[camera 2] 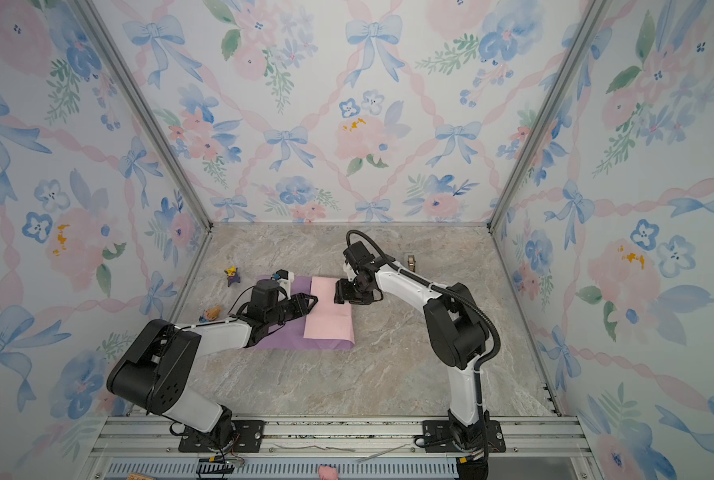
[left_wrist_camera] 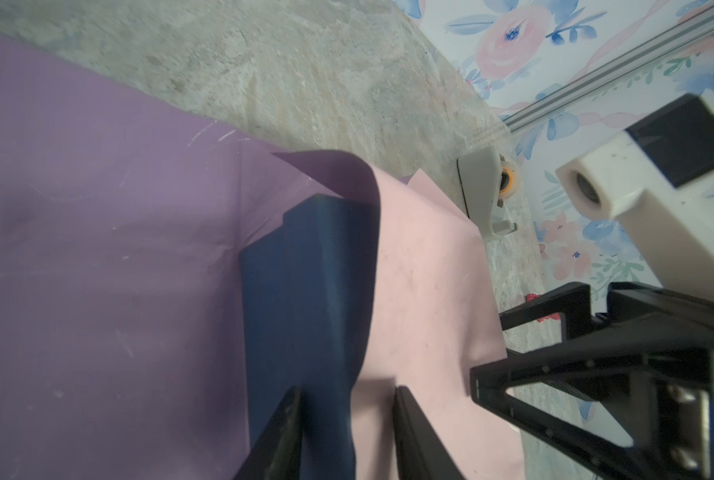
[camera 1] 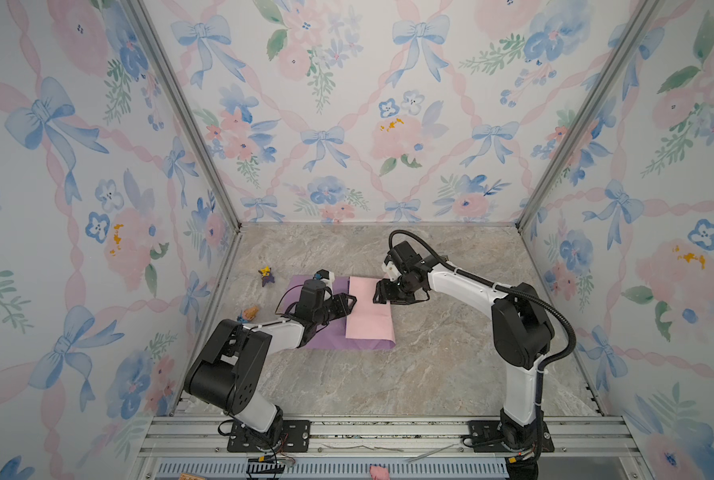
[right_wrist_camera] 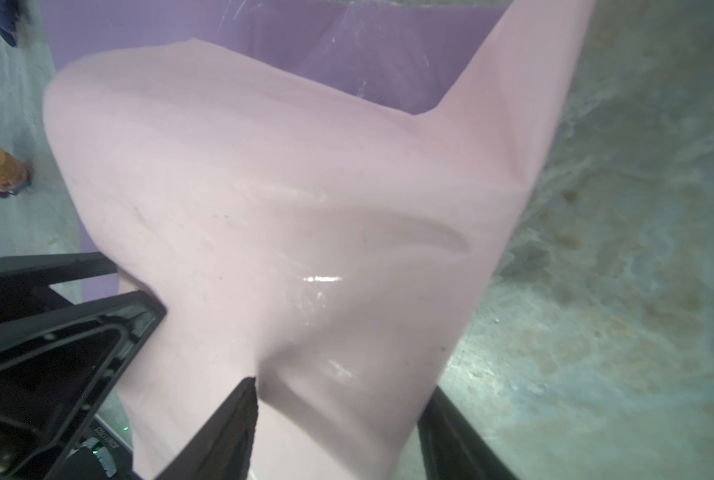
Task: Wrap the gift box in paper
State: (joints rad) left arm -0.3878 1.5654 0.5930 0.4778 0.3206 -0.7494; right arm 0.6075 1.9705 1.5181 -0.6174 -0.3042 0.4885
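The paper lies on the table, its lilac face up and its pale pink flap folded over the gift box. In both top views the box is hidden. The left wrist view shows a strip of the navy gift box beside the flap's edge. My left gripper is open over that edge, one finger above the box, the other above the pink flap. My right gripper is open, jaws wide astride a bulging fold of pink paper. The two grippers face each other closely.
A grey tape dispenser stands behind the right arm, near the paper's far corner. Two small toy figures sit left of the paper. A pink object lies on the front rail. Patterned walls close three sides.
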